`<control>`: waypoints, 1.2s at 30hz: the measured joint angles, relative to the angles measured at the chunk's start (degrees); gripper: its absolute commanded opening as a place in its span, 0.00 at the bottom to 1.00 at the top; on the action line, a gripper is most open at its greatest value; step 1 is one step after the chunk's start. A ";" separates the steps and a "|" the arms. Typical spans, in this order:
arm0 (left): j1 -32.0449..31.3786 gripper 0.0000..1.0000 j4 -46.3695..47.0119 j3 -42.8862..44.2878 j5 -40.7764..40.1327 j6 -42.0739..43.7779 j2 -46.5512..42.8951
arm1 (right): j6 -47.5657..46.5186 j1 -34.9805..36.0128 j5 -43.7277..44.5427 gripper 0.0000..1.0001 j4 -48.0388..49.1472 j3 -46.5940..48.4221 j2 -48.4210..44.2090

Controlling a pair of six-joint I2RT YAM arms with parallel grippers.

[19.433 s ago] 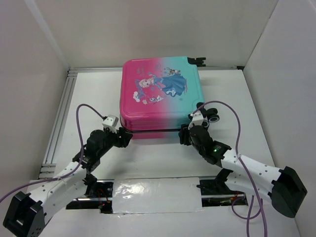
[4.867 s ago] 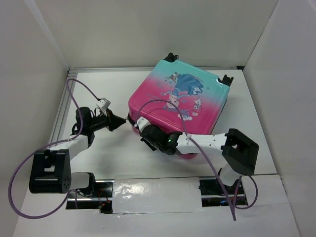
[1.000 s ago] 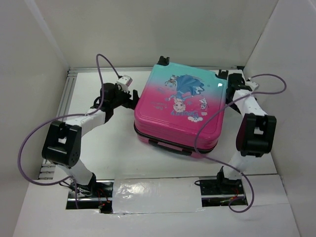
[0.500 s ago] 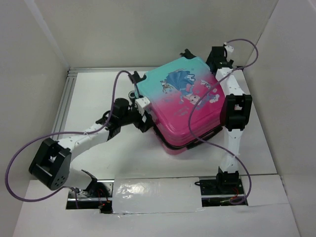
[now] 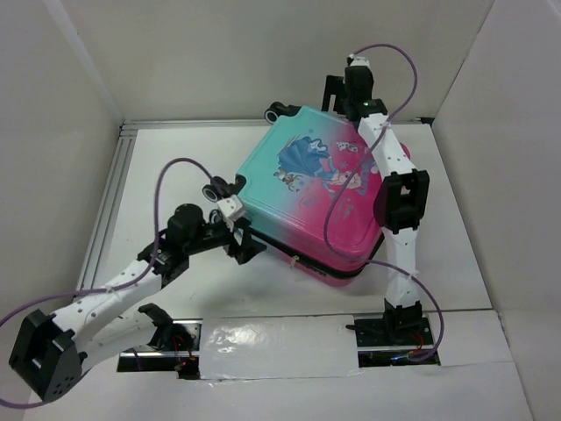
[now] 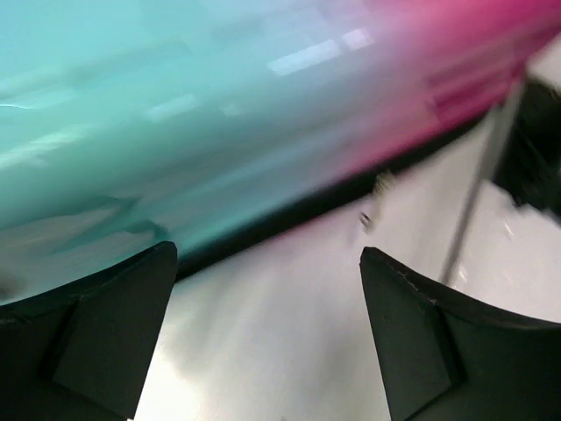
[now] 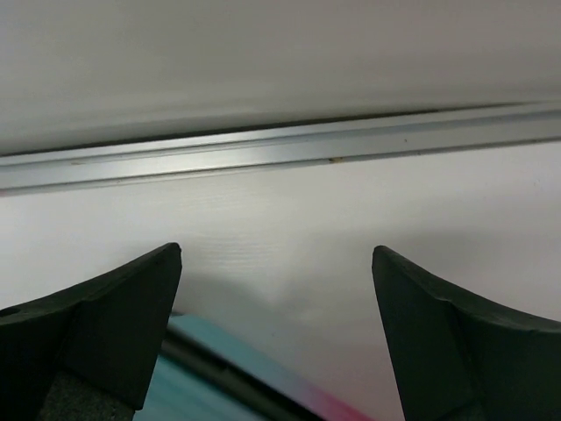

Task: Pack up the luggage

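The luggage [image 5: 316, 197] lies flat and closed on the table, turned at an angle, with its teal end to the back left and its pink end to the front right. Its black wheels [image 5: 280, 112] point to the back left. My left gripper [image 5: 250, 246] is open at the near-left edge, level with the seam. In the left wrist view the left gripper [image 6: 267, 253] is empty, and the blurred shell of the luggage [image 6: 219, 114] fills the top. My right gripper [image 5: 336, 95] hangs open over the far corner. The right gripper [image 7: 276, 253] holds nothing, and an edge of the luggage [image 7: 219, 373] shows below it.
An aluminium rail [image 7: 280, 145] runs along the back wall, and another rail [image 5: 105, 210] runs down the left side. White walls close in the back and both sides. A taped strip [image 5: 280, 342] lies between the arm bases. Purple cables [image 5: 351, 197] loop over the luggage.
The luggage has turned, its teal end swinging to the left. My left gripper has moved to its near-left edge. My right gripper has slid left along the back. Both stay open.
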 measured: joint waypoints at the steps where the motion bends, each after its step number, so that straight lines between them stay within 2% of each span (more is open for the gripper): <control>1: 0.98 1.00 0.31 -0.37 -1.42 -0.83 -2.05 | -0.66 -0.39 -1.38 0.98 -0.31 0.00 -1.14; 5: 7.06 1.00 1.33 2.60 -7.30 -4.26 -7.58 | -3.45 0.61 -9.14 0.99 -4.11 -1.01 -10.69; 9: 14.34 1.00 -0.90 15.67 -14.71 -6.95 -5.33 | -3.80 4.26 -11.72 0.99 -3.26 -6.51 -27.58; 12: 19.76 1.00 -3.04 28.76 -17.90 -8.66 1.20 | -2.08 5.40 -9.33 0.99 -2.89 -15.72 -40.72; 15: 24.00 1.00 -4.79 38.82 -19.71 -10.01 9.33 | 0.96 4.31 -4.02 0.95 -3.19 -27.39 -51.95; 16: 24.98 1.00 -5.92 41.97 -20.02 -10.34 12.22 | 2.38 3.48 -2.29 0.90 -3.87 -32.00 -55.12; 20: 28.50 1.00 -9.90 52.24 -17.18 -12.68 25.35 | 8.28 -0.50 2.03 0.87 -7.89 -46.64 -61.96; 26: 34.23 0.98 -11.56 50.60 -9.79 -15.80 37.42 | 18.36 -6.34 6.84 0.91 -16.63 -60.83 -63.67; 31: 34.27 0.97 -13.77 50.80 -7.30 -15.58 43.43 | 23.80 -10.34 10.82 0.96 -19.37 -62.38 -69.02; 36: 30.64 0.96 -14.93 52.61 -5.79 -13.62 48.00 | 27.23 -12.31 14.47 0.98 -22.32 -63.14 -73.35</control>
